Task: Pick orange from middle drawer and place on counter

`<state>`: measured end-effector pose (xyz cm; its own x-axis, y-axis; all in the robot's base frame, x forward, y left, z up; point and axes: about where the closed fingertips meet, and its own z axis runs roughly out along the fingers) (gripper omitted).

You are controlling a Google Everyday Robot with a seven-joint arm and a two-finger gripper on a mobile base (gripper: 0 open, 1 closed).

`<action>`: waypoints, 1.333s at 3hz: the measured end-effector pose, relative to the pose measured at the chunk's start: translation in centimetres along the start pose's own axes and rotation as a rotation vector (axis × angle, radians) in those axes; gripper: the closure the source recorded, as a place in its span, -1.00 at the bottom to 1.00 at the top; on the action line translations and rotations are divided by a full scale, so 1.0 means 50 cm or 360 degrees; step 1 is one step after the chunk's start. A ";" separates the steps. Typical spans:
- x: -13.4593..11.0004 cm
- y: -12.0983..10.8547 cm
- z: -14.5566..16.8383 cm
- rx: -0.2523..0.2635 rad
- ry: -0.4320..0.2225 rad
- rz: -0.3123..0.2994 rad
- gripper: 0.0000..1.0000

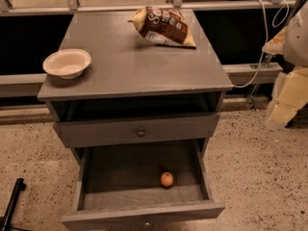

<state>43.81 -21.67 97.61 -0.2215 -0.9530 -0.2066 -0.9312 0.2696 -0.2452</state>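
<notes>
The orange [166, 179] lies on the floor of the middle drawer [120, 172], near its front wall and a little right of centre. The drawer is pulled out wide at the bottom of the cabinet. The counter [144, 64] is the grey top above it. My gripper [285, 102] shows as a pale yellow and white shape at the right edge. It hangs to the right of the cabinet, at about counter height and well apart from the orange. It holds nothing that I can see.
A cream bowl [67, 63] sits at the counter's left edge. A brown-and-yellow chip bag [163, 27] lies at the back. The drawer front with the round knob [140, 132] is above the open drawer. A white cable [263, 37] hangs on the right. A black bar [12, 201] stands at the lower left.
</notes>
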 end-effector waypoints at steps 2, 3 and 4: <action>-0.012 0.006 0.032 -0.0078 -0.0138 -0.0035 -1.00; -0.022 0.067 0.144 -0.0188 -0.0417 -0.0107 -1.00; -0.031 0.133 0.257 -0.0215 -0.0751 -0.0084 -1.00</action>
<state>41.69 -16.60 84.12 -0.0469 -0.7900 -0.6113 -0.9738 0.1725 -0.1482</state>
